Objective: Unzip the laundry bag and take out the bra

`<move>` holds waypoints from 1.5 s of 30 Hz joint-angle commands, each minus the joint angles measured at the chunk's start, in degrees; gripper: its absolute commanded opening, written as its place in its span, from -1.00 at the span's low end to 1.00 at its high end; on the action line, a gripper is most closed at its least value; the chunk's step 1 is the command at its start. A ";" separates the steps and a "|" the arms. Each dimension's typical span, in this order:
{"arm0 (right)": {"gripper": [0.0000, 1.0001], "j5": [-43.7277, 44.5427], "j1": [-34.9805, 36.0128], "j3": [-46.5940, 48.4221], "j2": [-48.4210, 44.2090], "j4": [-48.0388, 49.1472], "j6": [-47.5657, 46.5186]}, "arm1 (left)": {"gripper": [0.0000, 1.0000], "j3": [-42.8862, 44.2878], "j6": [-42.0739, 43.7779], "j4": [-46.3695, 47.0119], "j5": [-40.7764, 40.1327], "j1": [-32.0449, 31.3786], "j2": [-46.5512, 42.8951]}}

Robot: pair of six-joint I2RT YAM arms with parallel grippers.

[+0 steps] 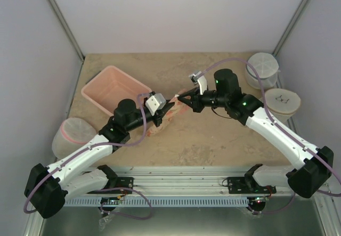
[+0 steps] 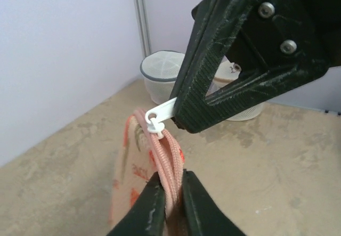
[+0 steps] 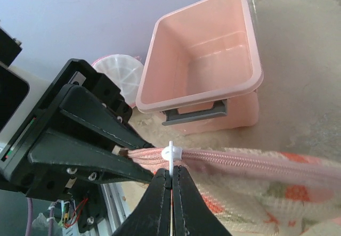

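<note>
Laundry bag (image 1: 159, 124) hangs over the worktop (image 1: 213, 140) centre, long axis slanting from near left up to far right. Left jaws clamp its pink edging (image 2: 168, 167); right jaws pinch the white zip pull (image 3: 171, 152).

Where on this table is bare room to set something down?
Largest bare patch: the table at front centre, between the bag, the right arm and the near edge. A smaller one at the back, between the tub and the far drum. The middle is crowded: the left end effector and right end effector grip the bag.
</note>
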 commanded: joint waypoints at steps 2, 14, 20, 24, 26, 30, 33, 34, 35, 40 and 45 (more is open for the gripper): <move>-0.99 2.35 -0.37 0.93 -1.98 1.01 -1.66 | -1.00 -0.72 2.47 2.06 -0.10 0.04 -0.80; -0.99 -1.24 -13.92 -6.24 -5.45 1.66 -2.26 | -1.00 -3.08 7.09 3.90 0.85 0.04 -2.58; -0.99 -4.66 -21.23 -8.42 -6.45 1.27 -3.46 | -1.00 -3.99 4.80 5.82 0.55 0.04 -3.07; -0.99 -7.27 -22.42 -7.47 -7.23 1.07 -4.62 | -1.00 -5.10 -0.07 6.49 -0.81 0.32 -3.05; -0.99 -10.10 -22.42 -7.05 -7.04 1.50 -4.62 | -1.00 -6.24 -2.62 6.64 -0.52 0.75 -3.05; -0.99 -15.28 -19.75 -7.70 -6.05 4.39 -1.73 | -1.00 -10.21 -5.43 6.97 -2.02 2.09 -2.57; -0.99 -12.65 -15.20 -6.94 -5.82 5.71 -1.18 | -0.81 -12.12 -4.58 5.28 -0.81 2.45 -3.00; -0.99 -11.37 -14.30 -6.60 -5.73 5.71 -0.86 | -0.66 -12.21 -1.94 4.39 1.52 2.50 -3.31; -0.99 -10.03 -13.67 -6.32 -5.62 5.70 -0.40 | -0.44 -11.82 1.99 2.88 4.33 2.48 -3.64; -0.99 -4.91 -9.14 -5.79 -4.02 5.33 0.47 | 0.40 -7.66 12.02 -5.35 5.97 2.45 -5.34; -0.99 -1.92 -4.57 -5.94 -2.64 5.88 0.96 | 0.76 -4.09 12.60 -10.70 7.55 2.56 -6.35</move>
